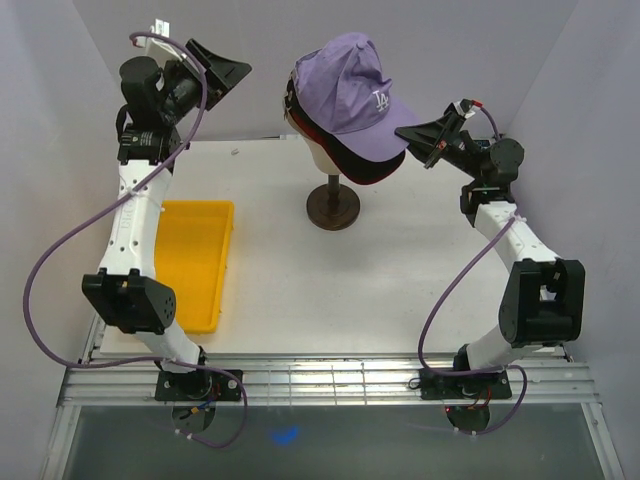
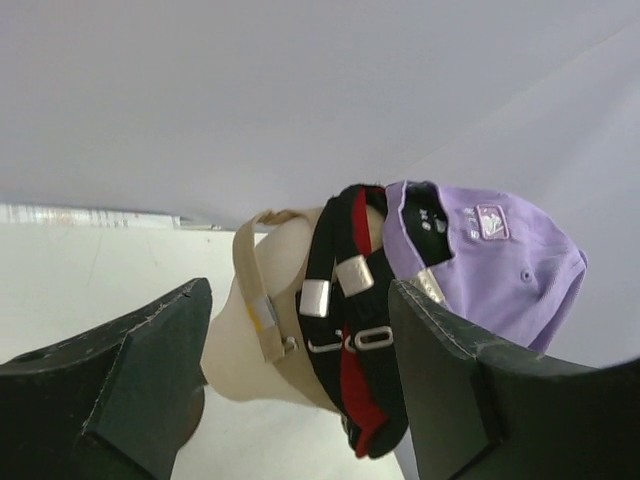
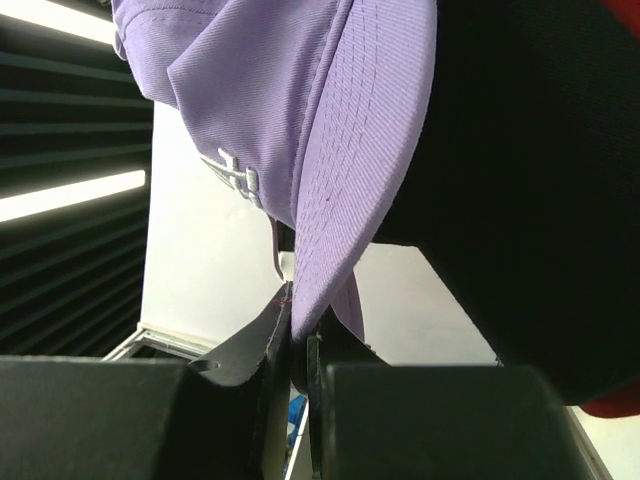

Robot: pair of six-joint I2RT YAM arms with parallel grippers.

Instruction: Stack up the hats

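The hats sit stacked on the cream mannequin head [image 1: 322, 152]. A lavender cap [image 1: 350, 95] lies on top, with black and red caps [image 1: 365, 168] under it. My right gripper [image 1: 412, 135] is shut on the lavender cap's brim [image 3: 360, 150], pinching its edge at the right gripper [image 3: 298, 325]; a black cap [image 3: 530, 180] fills the right side of that view. My left gripper [image 1: 215, 65] hangs open to the left of the stack, apart from it. Between the open fingers of the left gripper [image 2: 298, 300] I see the stack's back: a tan strap [image 2: 258, 300], black straps [image 2: 330, 280], red fabric [image 2: 360, 390] and the lavender cap [image 2: 500, 260].
A flat yellow tray [image 1: 190, 260] lies on the white table at the left, beside the left arm. The mannequin head stands on a dark round stand [image 1: 333, 208] at the table's middle back. Pale walls close in behind and on both sides.
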